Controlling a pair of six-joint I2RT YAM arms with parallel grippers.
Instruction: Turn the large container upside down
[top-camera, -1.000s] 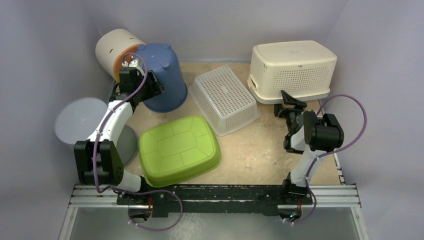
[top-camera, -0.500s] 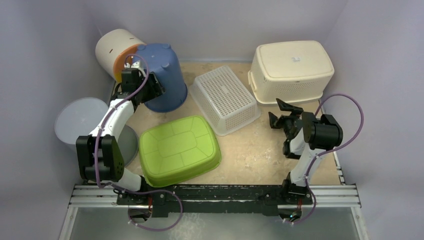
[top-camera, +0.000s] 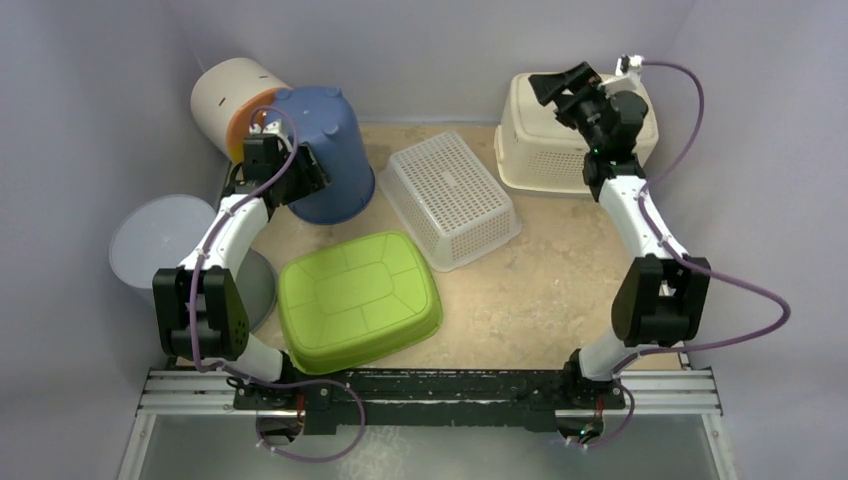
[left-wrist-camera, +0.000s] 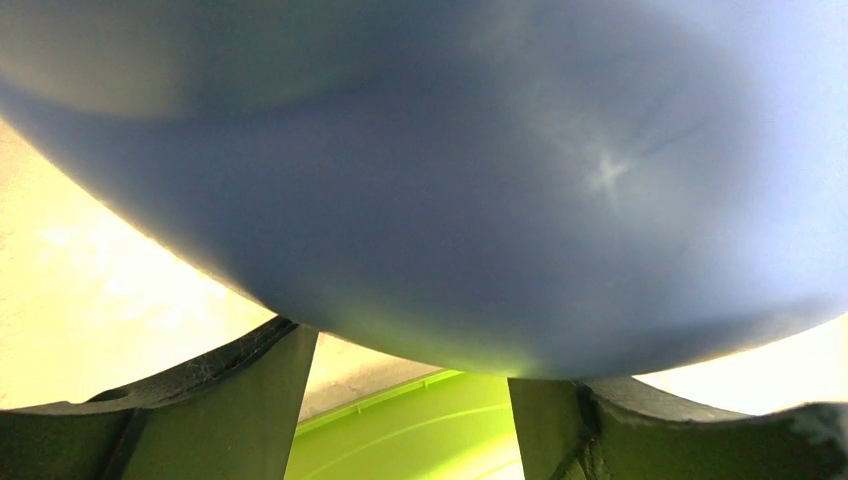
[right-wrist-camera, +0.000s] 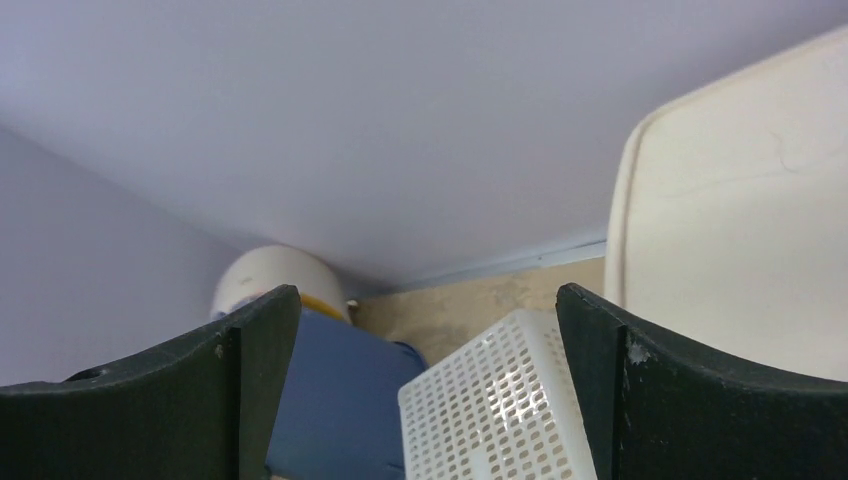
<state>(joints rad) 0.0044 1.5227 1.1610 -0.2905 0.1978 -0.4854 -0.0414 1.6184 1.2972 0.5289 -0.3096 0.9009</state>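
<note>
The large cream container (top-camera: 545, 160) stands bottom-up at the back right, its perforated walls facing out; in the right wrist view its smooth base (right-wrist-camera: 740, 200) fills the right side. My right gripper (top-camera: 553, 88) hovers above its back left corner, open, with nothing between the fingers (right-wrist-camera: 425, 300). My left gripper (top-camera: 305, 170) is at the left side of the upturned blue bucket (top-camera: 335, 150), open. The bucket's wall (left-wrist-camera: 450, 180) lies right against the fingers (left-wrist-camera: 410, 360), not between them.
A white perforated basket (top-camera: 450, 200) lies upside down in the middle. A green tub (top-camera: 360, 300) sits upturned near the front. A cream cylinder (top-camera: 225, 100) leans behind the bucket. A grey round bin (top-camera: 160, 240) stands at the left edge.
My right arm has swung from the table's right side up and back to above the cream container, and its jaws have spread wider. The left arm has stayed put.
</note>
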